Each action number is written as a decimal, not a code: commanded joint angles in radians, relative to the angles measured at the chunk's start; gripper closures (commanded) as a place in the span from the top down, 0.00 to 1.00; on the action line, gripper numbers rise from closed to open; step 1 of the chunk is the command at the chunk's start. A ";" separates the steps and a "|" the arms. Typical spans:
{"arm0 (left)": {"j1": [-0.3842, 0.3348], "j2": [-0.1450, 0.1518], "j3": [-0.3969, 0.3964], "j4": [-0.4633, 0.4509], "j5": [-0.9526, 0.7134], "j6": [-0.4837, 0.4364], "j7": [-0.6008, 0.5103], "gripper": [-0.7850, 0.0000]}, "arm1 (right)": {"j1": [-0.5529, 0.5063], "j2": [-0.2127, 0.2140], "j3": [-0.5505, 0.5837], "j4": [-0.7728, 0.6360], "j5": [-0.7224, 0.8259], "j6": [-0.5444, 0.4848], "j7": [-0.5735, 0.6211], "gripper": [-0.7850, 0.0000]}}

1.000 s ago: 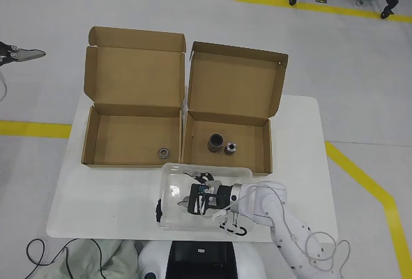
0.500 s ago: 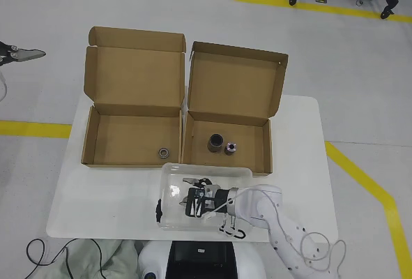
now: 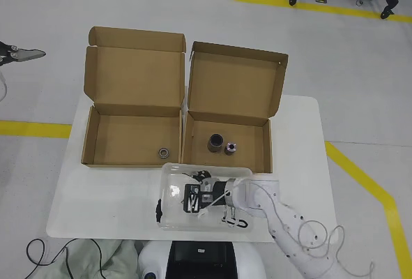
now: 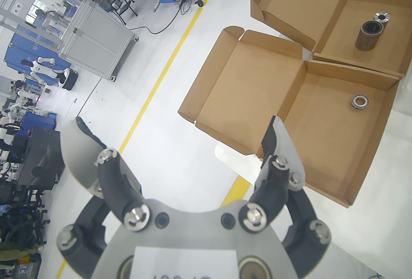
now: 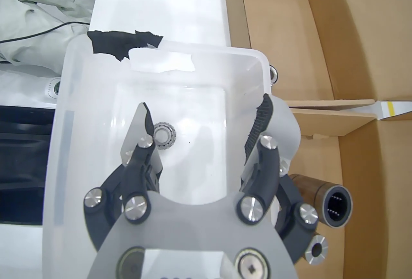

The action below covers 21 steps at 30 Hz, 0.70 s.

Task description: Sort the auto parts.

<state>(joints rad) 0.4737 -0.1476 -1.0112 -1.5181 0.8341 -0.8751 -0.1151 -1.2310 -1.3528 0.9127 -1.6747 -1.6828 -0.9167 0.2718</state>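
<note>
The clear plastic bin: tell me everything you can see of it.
The bin is a translucent, rectangular plastic tub with rounded corners, upright on the white table just in front of two cardboard boxes. Torn black tape sticks to one rim corner. Inside lies a small metal bearing; the open right gripper is over the bin, still above the bearing.
</note>
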 commanded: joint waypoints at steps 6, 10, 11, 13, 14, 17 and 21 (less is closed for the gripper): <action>0.000 0.000 0.000 0.000 0.000 0.000 0.000 1.00 | 0.062 -0.007 -0.058 0.115 -0.028 0.014 -0.027 0.76; 0.000 0.000 0.000 0.000 0.000 0.000 0.000 1.00 | 0.090 -0.011 -0.092 0.177 -0.052 0.023 -0.060 0.77; 0.000 0.000 0.000 0.000 0.000 0.000 0.000 1.00 | 0.093 -0.012 -0.097 0.184 -0.055 0.024 -0.065 0.77; 0.000 0.000 0.000 0.000 0.000 0.000 0.000 1.00 | 0.103 -0.013 -0.111 0.206 -0.063 0.029 -0.085 0.78; 0.000 0.000 0.000 0.000 0.000 0.000 0.000 1.00 | 0.106 -0.013 -0.116 0.212 -0.067 0.032 -0.094 0.77; 0.000 0.000 0.000 0.000 0.000 0.000 0.000 1.00 | 0.111 -0.012 -0.124 0.226 -0.078 0.038 -0.116 0.78; 0.000 0.000 0.000 0.000 0.000 0.000 0.000 1.00 | 0.117 -0.010 -0.136 0.240 -0.092 0.042 -0.122 0.78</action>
<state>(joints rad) 0.4737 -0.1476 -1.0112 -1.5181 0.8341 -0.8751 -0.1151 -1.1151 -1.3631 0.7789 -1.4362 -1.7731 -0.8756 0.1496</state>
